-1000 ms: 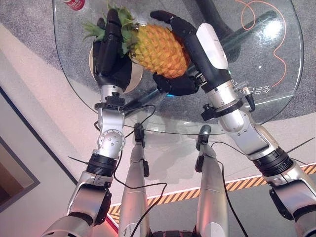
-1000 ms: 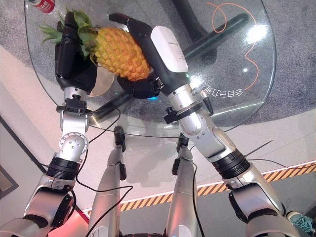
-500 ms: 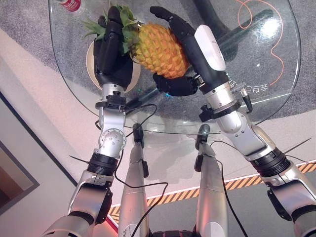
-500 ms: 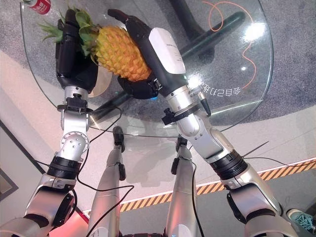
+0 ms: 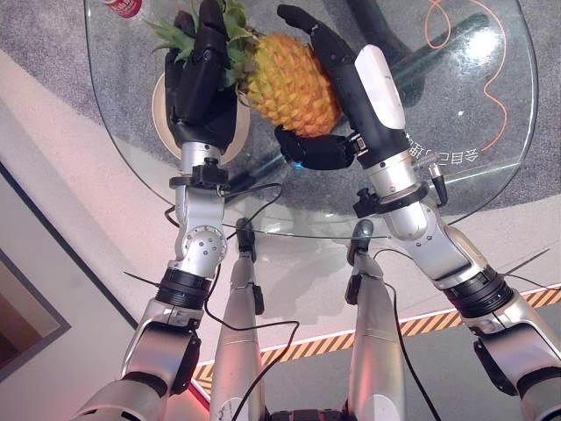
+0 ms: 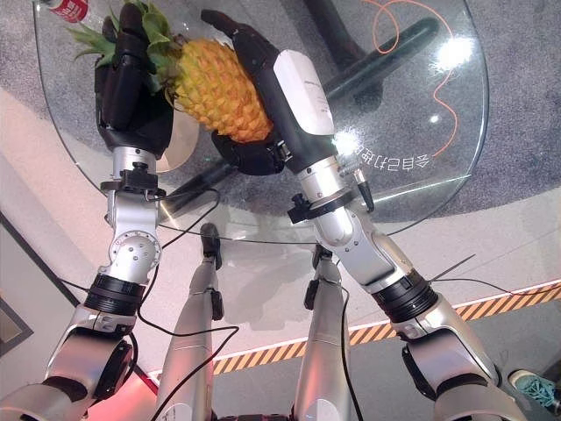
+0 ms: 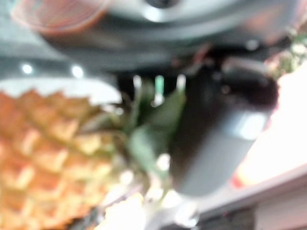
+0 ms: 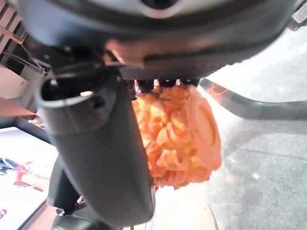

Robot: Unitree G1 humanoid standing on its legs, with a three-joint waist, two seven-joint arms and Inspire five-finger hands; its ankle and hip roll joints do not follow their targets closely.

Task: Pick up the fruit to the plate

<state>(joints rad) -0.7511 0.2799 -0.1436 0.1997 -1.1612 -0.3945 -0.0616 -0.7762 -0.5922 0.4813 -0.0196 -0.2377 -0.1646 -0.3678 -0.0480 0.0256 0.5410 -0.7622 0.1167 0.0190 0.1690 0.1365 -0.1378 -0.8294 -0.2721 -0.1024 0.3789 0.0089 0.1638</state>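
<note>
A yellow-orange pineapple [image 5: 294,83] with a green crown is held in the air over the round glass table [image 5: 491,167], between my two hands. My right hand [image 5: 372,88] is spread wide around its body, fingers over the far side and thumb [image 5: 320,151] under the near side. My left hand [image 5: 202,96] is curled into the crown leaves [image 5: 180,35] at the fruit's left end. A beige plate [image 5: 160,114] lies on the glass under my left hand, mostly hidden by it. The fruit's base [image 8: 177,139] shows past the right hand.
A red can [image 5: 123,7] stands at the table's far left edge, just beyond the plate. An orange cord [image 5: 456,35] and the dark table base [image 5: 412,53] show through the glass on the right.
Both hands have carried the pineapple slightly farther across the table, and it now stands a little steeper. The left hand's fingers reach further up into the crown.
</note>
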